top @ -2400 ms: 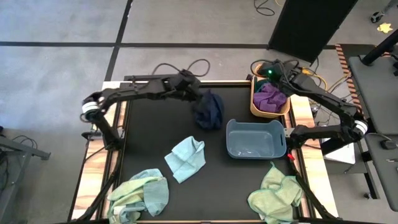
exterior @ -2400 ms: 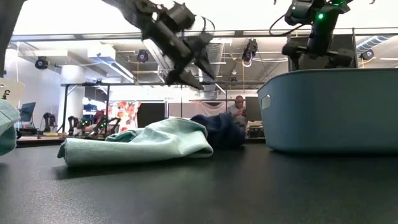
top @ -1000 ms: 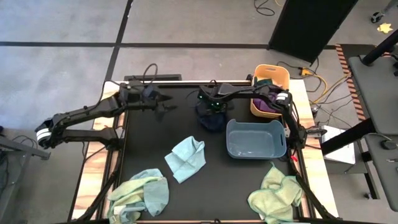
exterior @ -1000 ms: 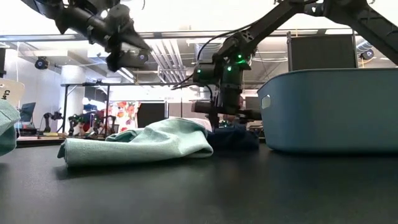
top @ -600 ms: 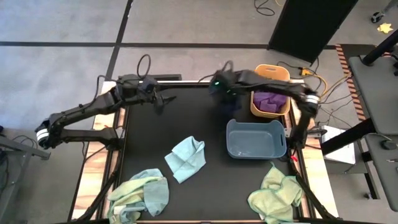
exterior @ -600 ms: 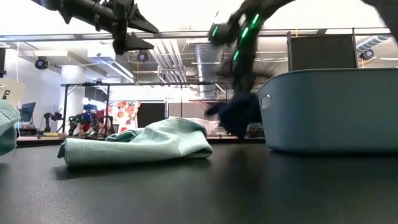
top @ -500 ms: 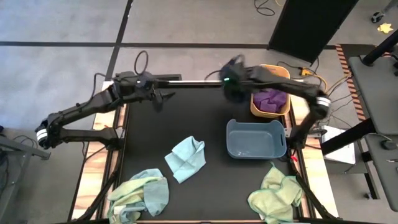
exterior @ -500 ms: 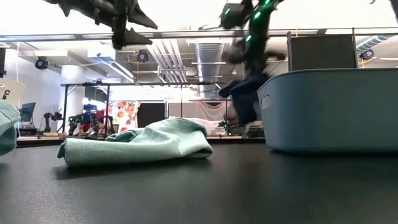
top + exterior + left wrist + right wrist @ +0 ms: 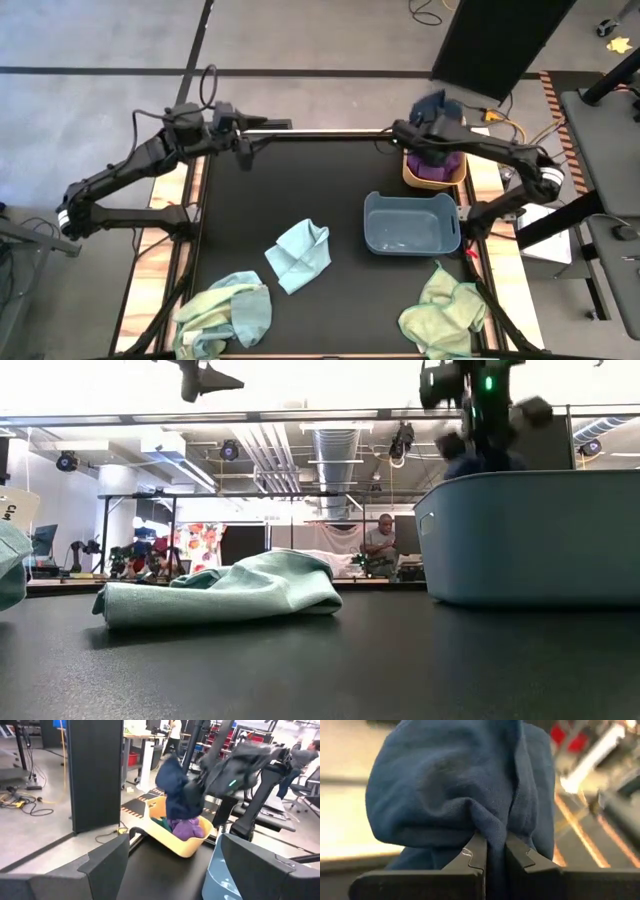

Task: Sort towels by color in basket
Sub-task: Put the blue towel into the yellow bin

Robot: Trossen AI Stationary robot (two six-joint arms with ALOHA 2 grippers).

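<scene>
1. One navy soft cloth towel (image 9: 432, 106) hangs bunched from the right gripper (image 9: 492, 851), whose fingers are clamped on a fold of it, above the far rim of the yellow plastic basket (image 9: 455, 178) at the table's far right corner.
2. Purple towel (image 9: 437, 168) already lies in that basket; a dark green edge shows beside it in the left wrist view, so darks seem to go there.
3. Step in hand looks like the drop: best to centre the bundle over the basket opening before letting go, since the loose tail could catch on the rim.
4. Left gripper (image 9: 244, 146) waits high over the far left edge of the table, fingers apart, holding nothing.
5. Black tabletop (image 9: 300, 190) also carries a grey-blue plastic bin (image 9: 455, 243), apparently empty, a light blue towel (image 9: 299, 254) mid-table, and pale yellow-green towels at near left (image 9: 222, 312) and near right (image 9: 442, 310).
6. Low view shows a workshop behind with ceiling ducts (image 9: 335, 450) and a seated person (image 9: 379, 546) far off.
</scene>
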